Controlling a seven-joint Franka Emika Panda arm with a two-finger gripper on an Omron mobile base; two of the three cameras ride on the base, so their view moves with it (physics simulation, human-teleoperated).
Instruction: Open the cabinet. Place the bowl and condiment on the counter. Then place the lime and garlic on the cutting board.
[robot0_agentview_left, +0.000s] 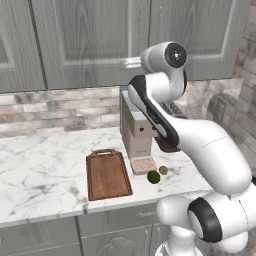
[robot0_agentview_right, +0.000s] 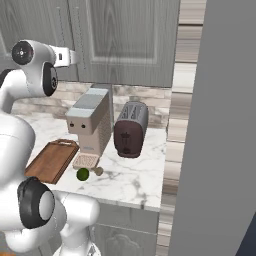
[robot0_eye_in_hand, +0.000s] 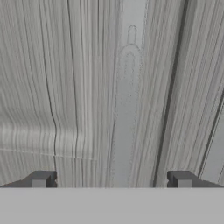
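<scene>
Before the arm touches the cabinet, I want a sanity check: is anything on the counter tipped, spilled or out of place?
Nothing stands out. The cutting board lies flat on the counter, the lime and garlic sit loose beside it, and the cabinet doors are shut.
</scene>
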